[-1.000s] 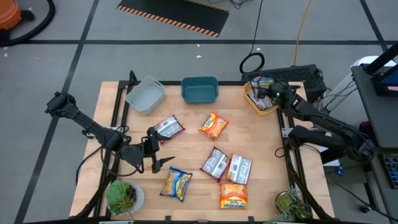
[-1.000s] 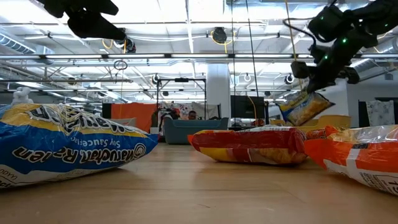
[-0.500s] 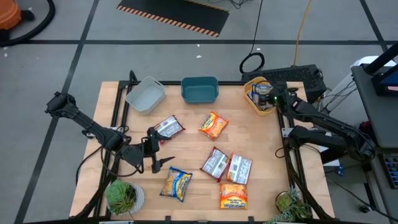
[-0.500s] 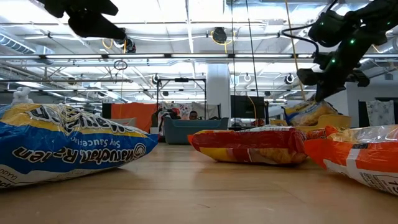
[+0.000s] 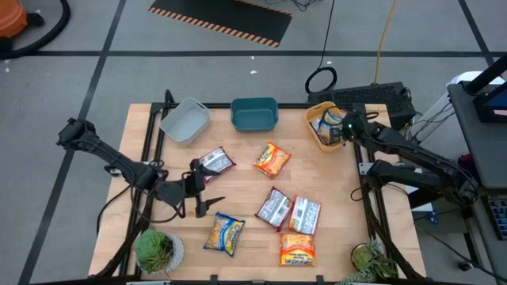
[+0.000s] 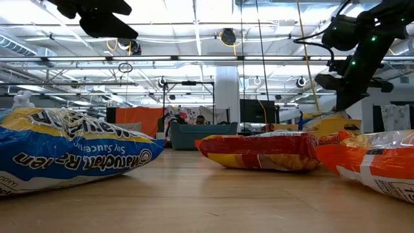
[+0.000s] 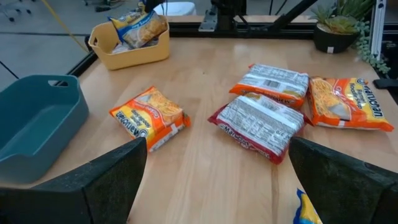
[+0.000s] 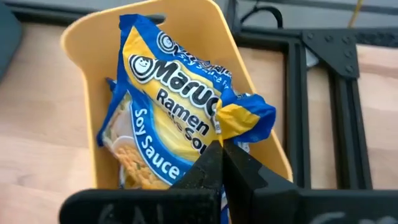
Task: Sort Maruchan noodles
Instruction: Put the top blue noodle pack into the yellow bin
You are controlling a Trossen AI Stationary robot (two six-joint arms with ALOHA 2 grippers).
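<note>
My right gripper point(image 8: 222, 152) is over the yellow tub point(image 5: 315, 119) at the table's far right and is shut on a yellow-and-blue noodle packet point(image 8: 168, 106) inside it. My left gripper point(image 5: 202, 195) hovers open above the table's left half, between a silver-red packet point(image 5: 215, 162) and a yellow-blue packet point(image 5: 225, 234). Lying flat on the wood are an orange packet point(image 5: 272, 158), two silver-red packets point(image 5: 274, 209) point(image 5: 304, 214) and another orange packet point(image 5: 297, 248). The left wrist view shows the open fingers wide apart, with the orange packet point(image 7: 149, 117) ahead. My right gripper pinches the packet's crumpled upper end point(image 8: 245, 118) between its two fingers, coming from above and pointing down. The packet slants inside the yellow tub, with its lower part point(image 8: 134, 162) down in the tub.
A grey tub point(image 5: 185, 120) and a teal tub point(image 5: 254, 114) stand along the far edge, left of the yellow one. Potted plants sit at the near left corner point(image 5: 156, 250) and near right corner point(image 5: 371, 260). Bare wood point(image 5: 238, 190) lies between the packets.
My right gripper has come down, lowering the hanging yellow-blue packet into the yellow tub, and has stayed shut on it. The tub has slid a little toward the table's left. My left gripper has edged slightly toward the right.
</note>
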